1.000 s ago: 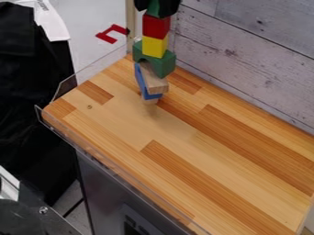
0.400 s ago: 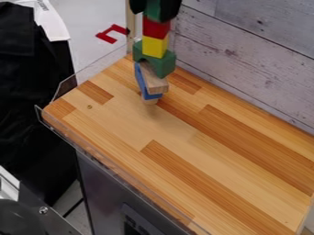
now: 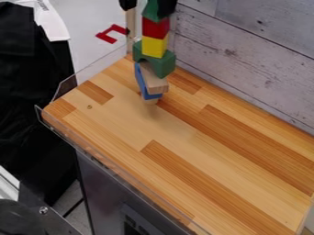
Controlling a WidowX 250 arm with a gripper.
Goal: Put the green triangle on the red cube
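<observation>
Your gripper (image 3: 146,8), its fingers spread around the green triangle (image 3: 154,11), apparently lets the red cube (image 3: 155,27) bear it atop the tower (image 3: 154,47) on the bench's (image 3: 178,126) far left.

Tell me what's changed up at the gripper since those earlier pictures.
The gripper has opened, letting go of the green triangle, with one finger now out to the image's left. The triangle sits slightly lower than at first, on the red cube. The red cube, yellow cube and green arch stayed put.
</observation>
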